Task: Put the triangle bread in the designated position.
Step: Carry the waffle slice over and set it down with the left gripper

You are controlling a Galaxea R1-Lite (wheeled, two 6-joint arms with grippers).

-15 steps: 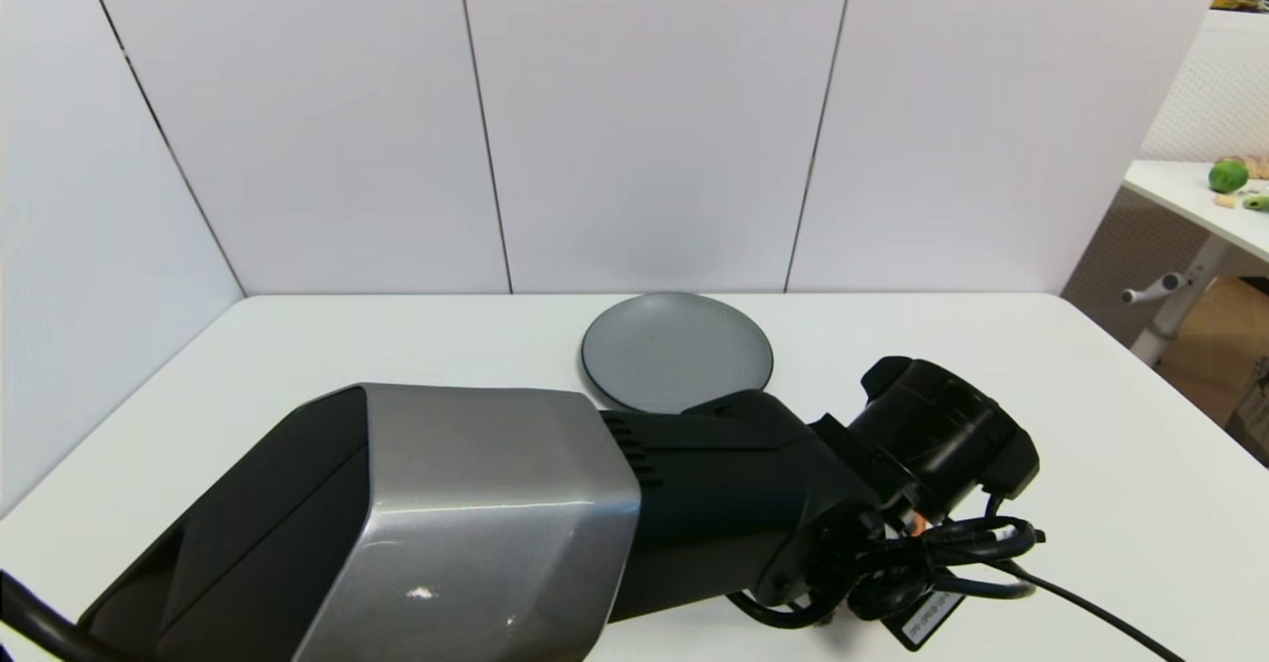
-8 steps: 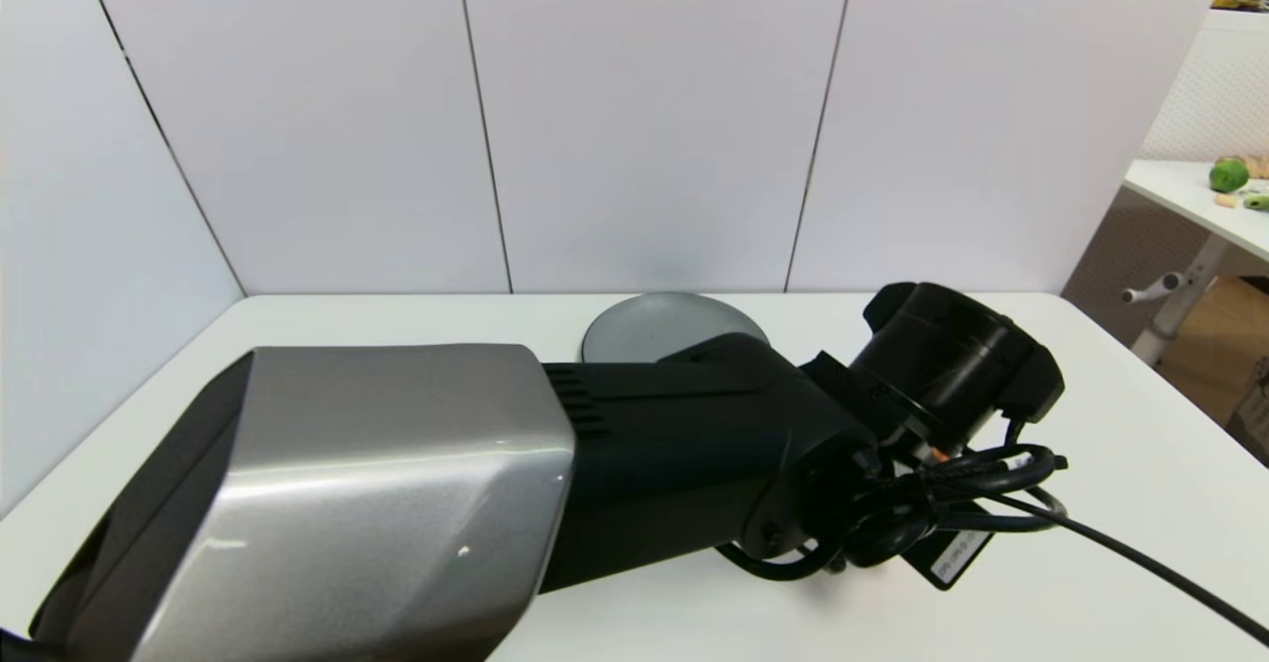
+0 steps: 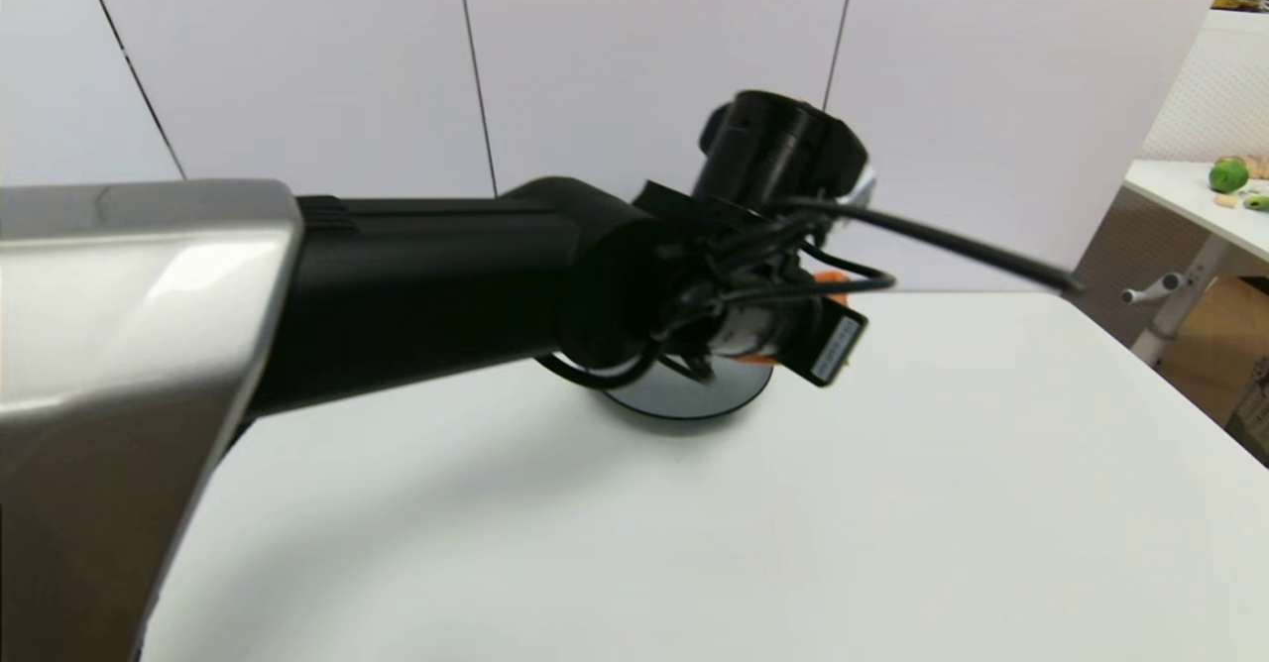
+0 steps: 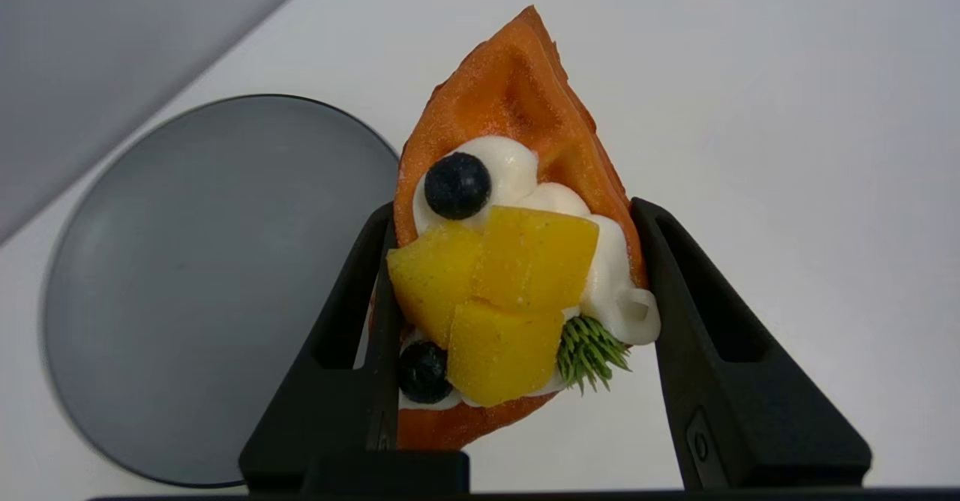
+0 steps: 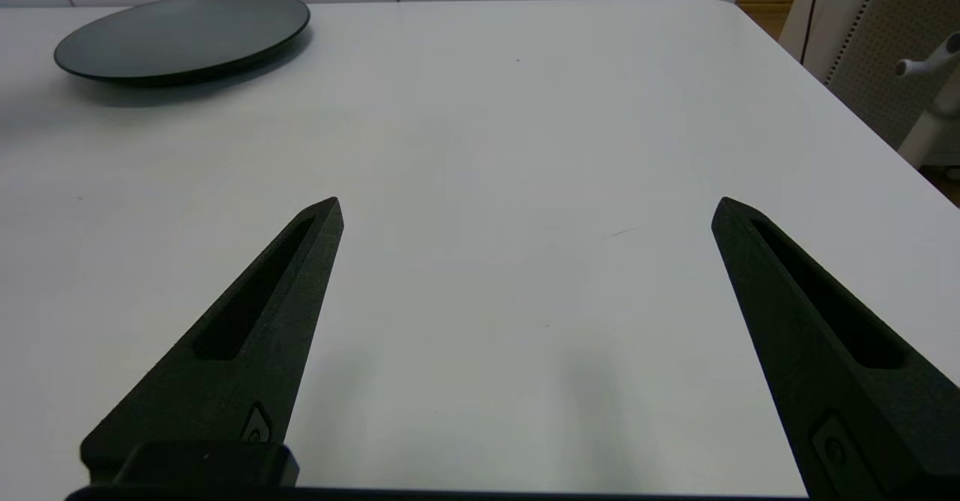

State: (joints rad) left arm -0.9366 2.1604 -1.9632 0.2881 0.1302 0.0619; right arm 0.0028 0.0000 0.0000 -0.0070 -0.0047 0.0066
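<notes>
Currently, step in hand: transport. The triangle bread is off the desk and not yet set down.
Left gripper [image 4: 510, 212]: clenched on the triangle bread [image 4: 510, 261], one black finger pressed to each long side of the wedge. In the head view the arm reaches from the left across the middle of the desk, wrist raised above the plate.
Triangle bread, position: held in the air between the left gripper's fingers, tip pointing away from the wrist, over bare desk just beside the plate's rim. In the head view only a sliver of orange shows under the wrist.
Triangle bread, build: orange-brown wedge with a waffle-like pressed grid and a grainy surface; glossy white cream, three yellow cubes, two round black berries and a spiky green sprig sit on top.
Plate [image 4: 187, 283]: round, dark grey, matt, shallow, with a thin raised rim; nothing lies on it.
Desk [image 5: 525, 148]: plain white, smooth, no outline or marker visible for the designated position.
Right gripper [image 5: 525, 208]: released, fingers spread wide, hovering low over bare desk well apart from the plate; it holds nothing.
Next move, judged: carry the wedge clear of the plate, lower it until its underside meets the desk, then release. The toppings look raised and irregular, so side pressure should stay on the crust.
</notes>
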